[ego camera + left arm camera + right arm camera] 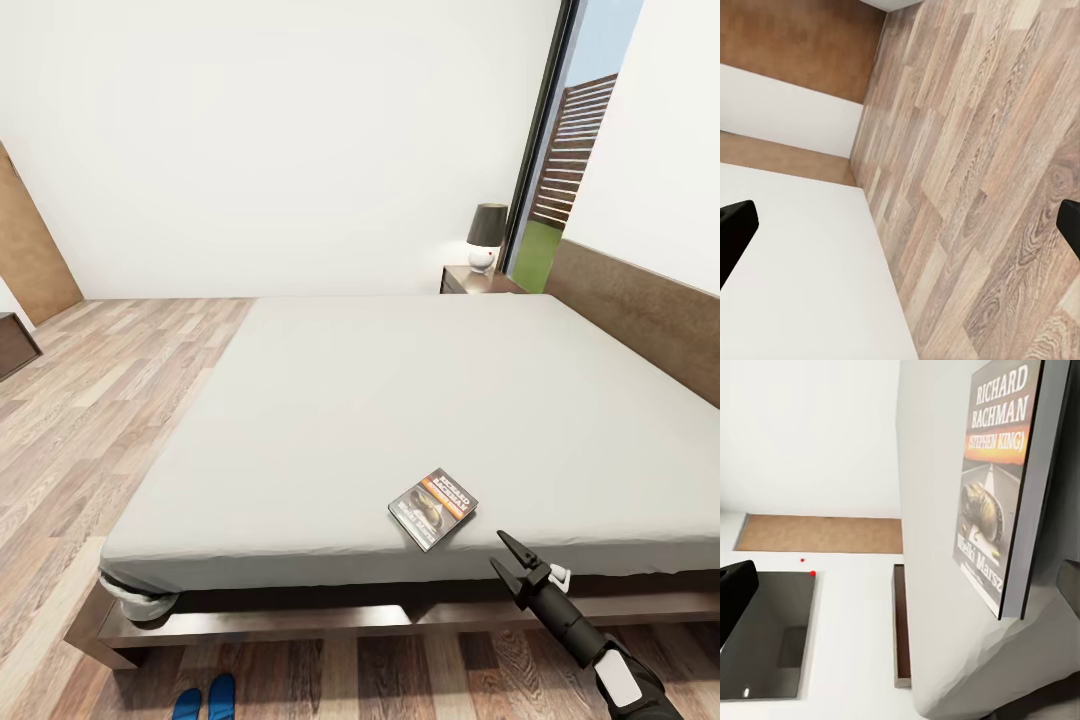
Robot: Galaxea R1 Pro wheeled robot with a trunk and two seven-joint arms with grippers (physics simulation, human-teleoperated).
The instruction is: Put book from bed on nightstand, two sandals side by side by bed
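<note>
Book (433, 507) flat near bed (400, 400) foot edge; right gripper (509, 564) just beside, jaws released, empty; left gripper's jaws spread; sandals (205, 699) on floor

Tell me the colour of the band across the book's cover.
Orange, crossing the dark cover of the book under white author lettering; clearest in the right wrist view.

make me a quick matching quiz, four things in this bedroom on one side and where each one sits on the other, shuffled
Things:
1. book
2. sandals
3. lamp
4. right gripper

Places:
A. on the nightstand by the window
B. on the wood floor at the bed's foot
C. on the grey mattress near its foot edge
D. in the air just off the bed's foot edge, near the book

Pairs: 1-C, 2-B, 3-A, 4-D
</note>
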